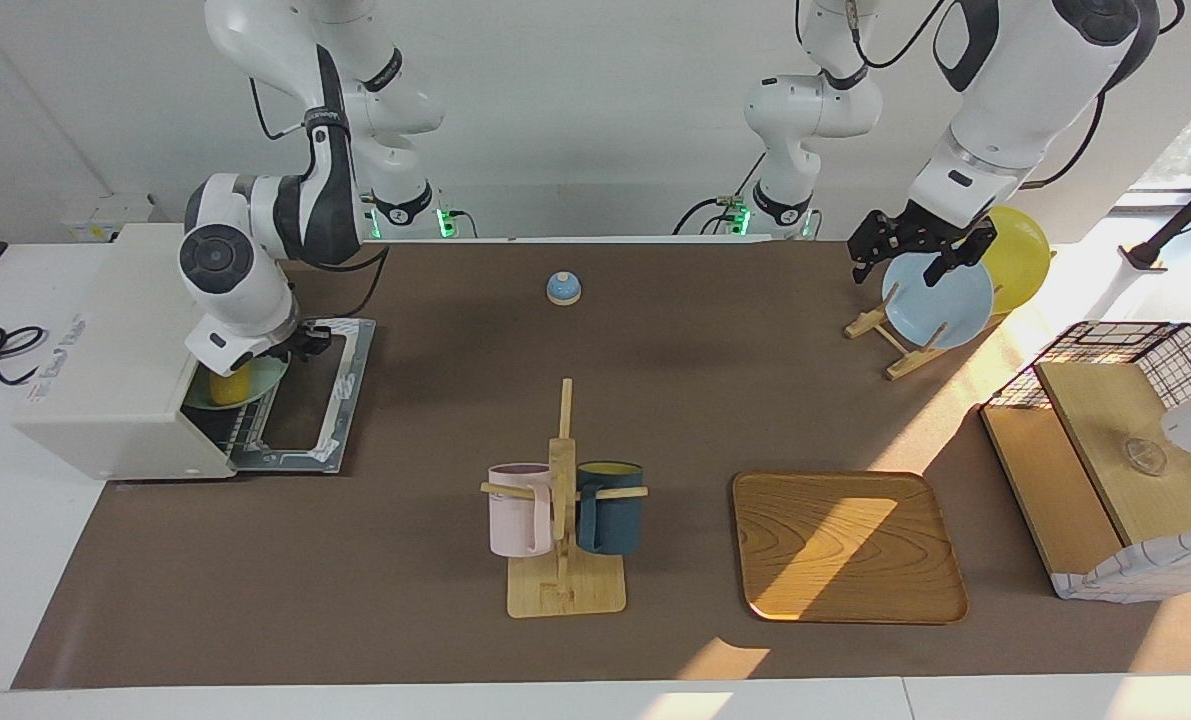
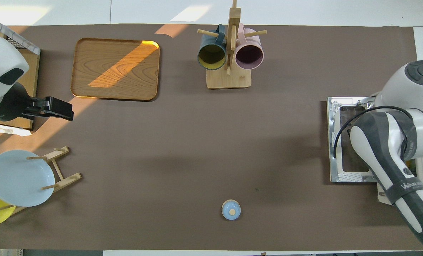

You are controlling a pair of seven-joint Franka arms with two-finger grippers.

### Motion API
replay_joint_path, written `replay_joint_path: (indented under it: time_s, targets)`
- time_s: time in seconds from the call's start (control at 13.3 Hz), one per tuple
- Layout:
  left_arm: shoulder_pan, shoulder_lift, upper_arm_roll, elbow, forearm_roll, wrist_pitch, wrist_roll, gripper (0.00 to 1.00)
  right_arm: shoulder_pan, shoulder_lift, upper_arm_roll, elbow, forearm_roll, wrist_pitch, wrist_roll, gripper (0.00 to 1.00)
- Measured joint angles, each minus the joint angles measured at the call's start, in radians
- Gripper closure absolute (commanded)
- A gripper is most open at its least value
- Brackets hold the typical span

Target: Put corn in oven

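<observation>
The off-white oven [image 1: 105, 380] stands at the right arm's end of the table, its glass door [image 1: 320, 400] folded down flat. In the overhead view only the door [image 2: 339, 142] shows beside the arm. The yellow corn [image 1: 227, 390] rests on a pale green plate [image 1: 263, 385] at the oven's mouth. My right gripper [image 1: 255, 362] is over the open door beside the corn, its fingers hidden by the wrist. The corn is hidden in the overhead view. My left gripper [image 1: 917, 262] hangs open and empty beside the plate rack, and it also shows in the overhead view [image 2: 60, 109].
A plate rack [image 1: 900, 345] holds a blue plate [image 1: 940, 300] and a yellow plate [image 1: 1020, 255]. A wire-and-wood basket box [image 1: 1115, 450] stands at the left arm's end. A wooden tray [image 1: 845, 545], a mug rack [image 1: 565, 530] with two mugs, and a small blue bell [image 1: 563, 288] are mid-table.
</observation>
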Motion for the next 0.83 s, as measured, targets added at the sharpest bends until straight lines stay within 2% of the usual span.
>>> replay_joint_path:
  time_s: [0.08, 0.15, 0.38, 0.6, 0.83]
  targets:
    - [0.0, 0.0, 0.0, 0.0, 0.0, 0.0, 0.0, 0.0, 0.025, 0.001, 0.001, 0.014, 0.003, -0.002, 0.028, 0.95]
    - [0.0, 0.0, 0.0, 0.0, 0.0, 0.0, 0.0, 0.0, 0.053, 0.003, 0.001, 0.022, 0.007, -0.002, 0.065, 1.0]
    - [0.0, 0.0, 0.0, 0.0, 0.0, 0.0, 0.0, 0.0, 0.116, 0.011, 0.004, 0.009, 0.05, 0.052, 0.144, 1.0]
    - [0.0, 0.0, 0.0, 0.0, 0.0, 0.0, 0.0, 0.0, 0.111, 0.029, 0.001, -0.113, 0.097, 0.257, 0.147, 1.0]
    - [0.0, 0.0, 0.0, 0.0, 0.0, 0.0, 0.0, 0.0, 0.105, 0.045, -0.004, -0.158, 0.098, 0.308, 0.147, 1.0]
